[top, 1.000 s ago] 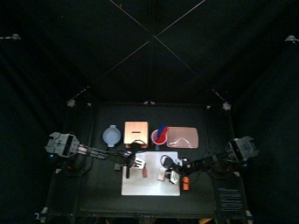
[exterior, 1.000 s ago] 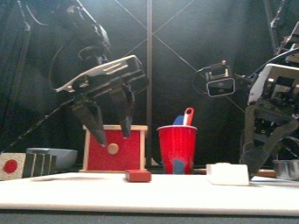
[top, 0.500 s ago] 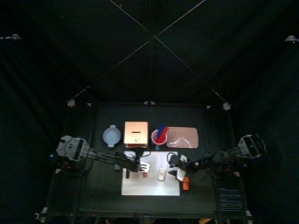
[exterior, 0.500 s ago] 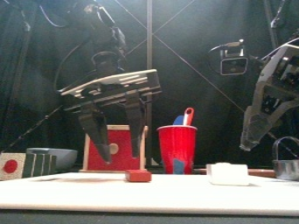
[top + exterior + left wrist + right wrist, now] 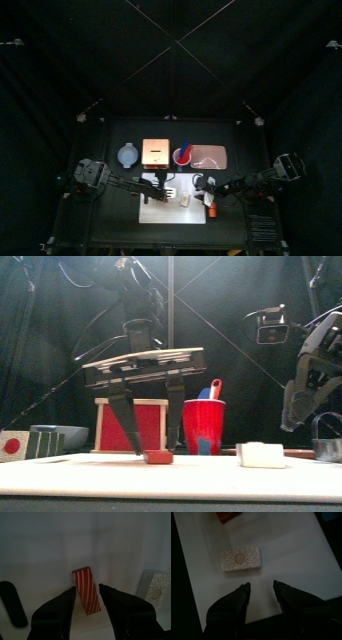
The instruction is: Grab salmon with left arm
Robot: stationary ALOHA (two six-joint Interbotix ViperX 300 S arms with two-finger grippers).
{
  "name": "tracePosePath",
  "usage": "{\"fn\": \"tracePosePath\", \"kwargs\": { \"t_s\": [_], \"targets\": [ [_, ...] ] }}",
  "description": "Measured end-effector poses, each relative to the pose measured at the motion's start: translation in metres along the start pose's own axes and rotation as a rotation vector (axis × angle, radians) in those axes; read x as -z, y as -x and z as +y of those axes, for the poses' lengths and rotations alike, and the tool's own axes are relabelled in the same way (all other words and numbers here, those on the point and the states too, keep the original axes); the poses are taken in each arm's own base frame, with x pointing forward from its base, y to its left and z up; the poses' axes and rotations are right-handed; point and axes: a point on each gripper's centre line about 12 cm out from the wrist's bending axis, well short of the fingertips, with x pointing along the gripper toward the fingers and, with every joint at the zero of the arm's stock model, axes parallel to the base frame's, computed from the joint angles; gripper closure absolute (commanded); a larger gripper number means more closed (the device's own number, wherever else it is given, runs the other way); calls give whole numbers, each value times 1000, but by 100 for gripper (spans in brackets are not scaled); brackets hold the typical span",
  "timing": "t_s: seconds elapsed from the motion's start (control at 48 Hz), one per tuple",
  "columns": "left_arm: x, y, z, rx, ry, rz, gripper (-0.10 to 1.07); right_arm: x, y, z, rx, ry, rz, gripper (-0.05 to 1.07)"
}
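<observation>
The salmon (image 5: 84,587), a small red piece with thin pale stripes, lies flat on the white board (image 5: 40,557). My left gripper (image 5: 87,590) stands open directly over it, one jaw on each side, and neither jaw presses on it. In the front view the left gripper (image 5: 151,446) hangs low, its tips reaching down around the salmon (image 5: 158,457). From above, the left gripper (image 5: 159,188) sits over the board's left part. My right gripper (image 5: 260,588) is open and holds nothing. It hovers near a pale speckled block (image 5: 241,559).
Behind the board stand a red cup (image 5: 203,426) with utensils in it, a red box (image 5: 131,428) and a grey bowl (image 5: 63,436). The pale block (image 5: 262,456) lies right of the salmon. An orange stick (image 5: 211,208) lies at the board's right edge.
The left gripper has come down and forward from over the board's back part and now straddles the salmon, still open. The right arm has drawn back a little to the right.
</observation>
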Motion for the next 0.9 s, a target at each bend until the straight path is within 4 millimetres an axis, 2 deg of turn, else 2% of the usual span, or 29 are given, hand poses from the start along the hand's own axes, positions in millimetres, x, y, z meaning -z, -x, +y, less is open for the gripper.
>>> {"fn": "tracePosePath", "kwargs": {
  "t_s": [0.333, 0.646, 0.896],
  "targets": [
    [4, -10, -6, -20, -7, -4, 18, 3, 1, -2, 3, -2, 5, 24],
    [6, -10, -2, -55, -23, -12, 30, 3, 1, -2, 1, -2, 5, 24],
    [8, -9, -2, -64, -27, -14, 32, 4, 1, -3, 4, 0, 7, 24]
  ]
}}
